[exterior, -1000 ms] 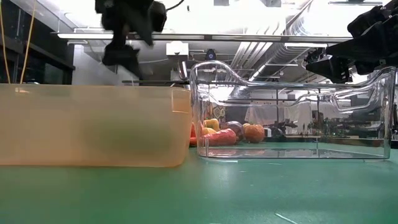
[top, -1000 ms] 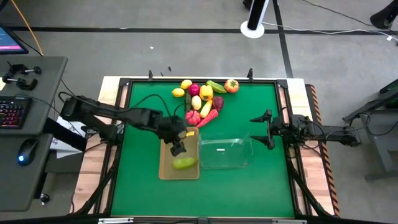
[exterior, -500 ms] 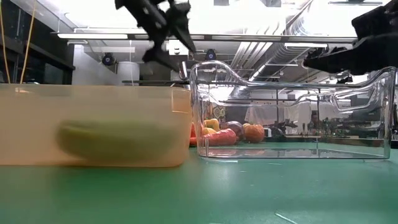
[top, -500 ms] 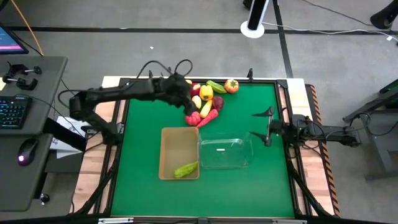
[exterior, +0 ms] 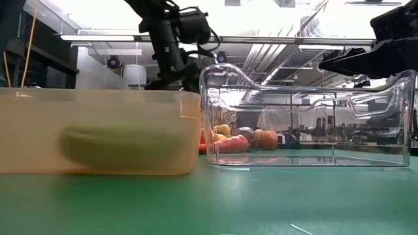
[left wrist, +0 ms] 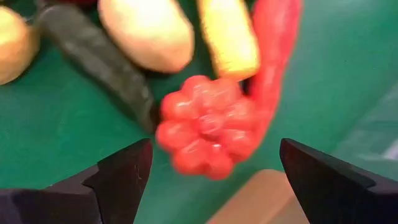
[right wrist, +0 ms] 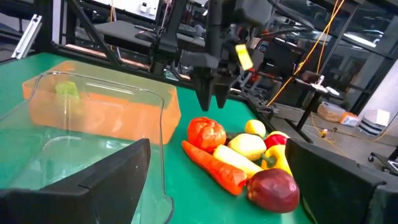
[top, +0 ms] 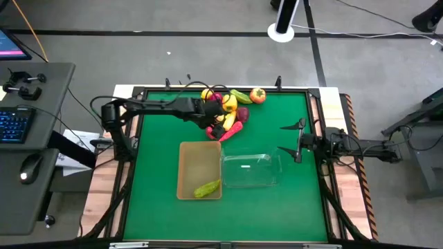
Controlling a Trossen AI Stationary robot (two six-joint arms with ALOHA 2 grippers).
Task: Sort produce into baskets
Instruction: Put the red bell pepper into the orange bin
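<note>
The produce lies in a pile (top: 227,111) at the far middle of the green table. My left gripper (top: 212,116) is open and low over the pile's near left edge, touching nothing. In the left wrist view its fingers stand on either side of a bumpy red fruit (left wrist: 208,127), beside a dark green cucumber (left wrist: 99,56) and a red carrot (left wrist: 273,62). The tan basket (top: 187,155) holds one green piece (top: 208,188) lying on its floor. The clear basket (top: 250,181) stands right of it. My right gripper (top: 297,142) is open and empty, right of the clear basket.
The two baskets stand side by side, touching, just near of the pile. The tan basket's far corner (left wrist: 261,199) is close under my left gripper. Bare green mat (top: 159,207) lies left of and near the baskets. Black rails (top: 221,88) frame the table.
My left gripper has gone from over the tan basket toward the table's far edge, then down to the produce pile's near left side. The green piece has settled on the tan basket's floor.
</note>
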